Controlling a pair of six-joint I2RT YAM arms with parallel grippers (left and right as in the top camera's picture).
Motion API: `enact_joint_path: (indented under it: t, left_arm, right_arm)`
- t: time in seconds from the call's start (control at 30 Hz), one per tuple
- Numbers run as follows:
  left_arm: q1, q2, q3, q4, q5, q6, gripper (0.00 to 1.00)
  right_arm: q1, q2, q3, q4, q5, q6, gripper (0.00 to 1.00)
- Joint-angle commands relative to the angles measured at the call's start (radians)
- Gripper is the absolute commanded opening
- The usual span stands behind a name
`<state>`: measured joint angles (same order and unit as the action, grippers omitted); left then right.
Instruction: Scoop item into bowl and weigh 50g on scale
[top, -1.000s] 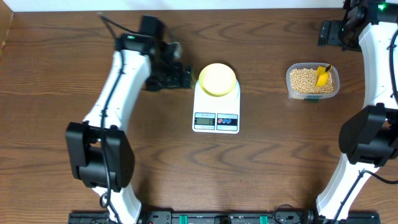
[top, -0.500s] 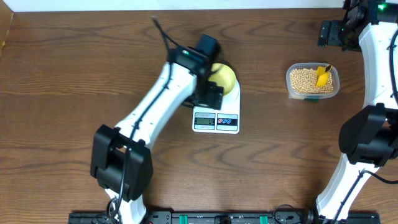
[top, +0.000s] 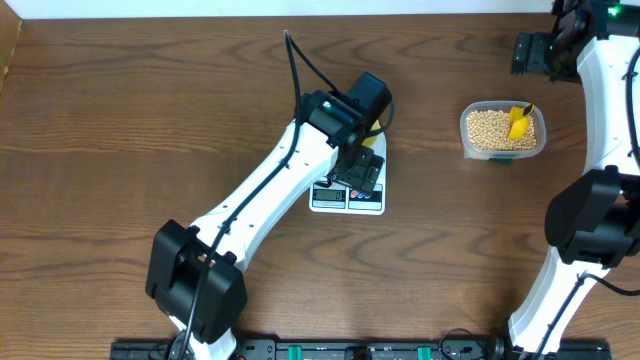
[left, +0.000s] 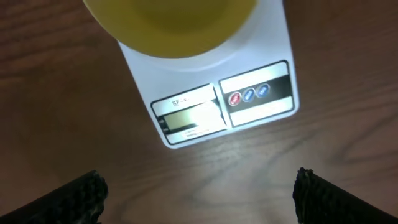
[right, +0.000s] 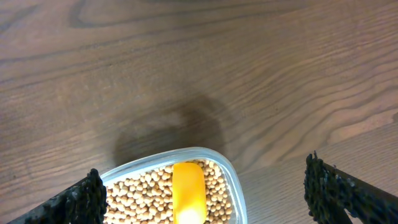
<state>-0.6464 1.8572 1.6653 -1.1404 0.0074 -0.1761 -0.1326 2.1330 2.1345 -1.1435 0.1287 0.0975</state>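
small round tan beans (right: 143, 190) loose in clear rectangular plastic tub (right: 235, 183) near right gripper (right: 214, 196): likely light, rolling, unpinchable; take stiff yellow plastic scoop (right: 188, 193) by handle. pale yellow-green bowl (left: 171, 18) on white digital scale (left: 261, 56). right gripper, left gripper (left: 199, 196) both released, empty.

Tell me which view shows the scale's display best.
Left wrist: the display sits near centre, large and uncovered. Overhead it is small, with the left arm over much of the scale. Right wrist misses it.
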Motion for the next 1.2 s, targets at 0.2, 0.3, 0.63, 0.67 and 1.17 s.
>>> enact_joint_path:
  t: [0.2,0.3,0.63,0.67,1.17]
  left_arm:
    - [0.013,0.010,-0.106,0.025,0.147,0.433,0.98]
    - [0.032,0.010,-0.106,0.027,0.203,0.509,0.98]
    - [0.105,0.010,-0.153,0.019,0.276,0.724,0.98]
    - [0.108,0.010,-0.163,0.027,0.277,0.723,0.98]
    - [0.111,0.010,-0.169,0.058,0.277,0.713,0.98]
  right_arm:
    - [-0.004,-0.001,0.016,-0.001,0.011,-0.009,0.99]
    - [-0.004,-0.001,0.016,-0.001,0.011,-0.009,0.99]
    - [-0.004,-0.001,0.016,-0.001,0.011,-0.009,0.99]
    - [-0.004,-0.001,0.016,-0.001,0.011,-0.009,0.99]
    - [-0.004,-0.001,0.016,-0.001,0.011,-0.009,0.99]
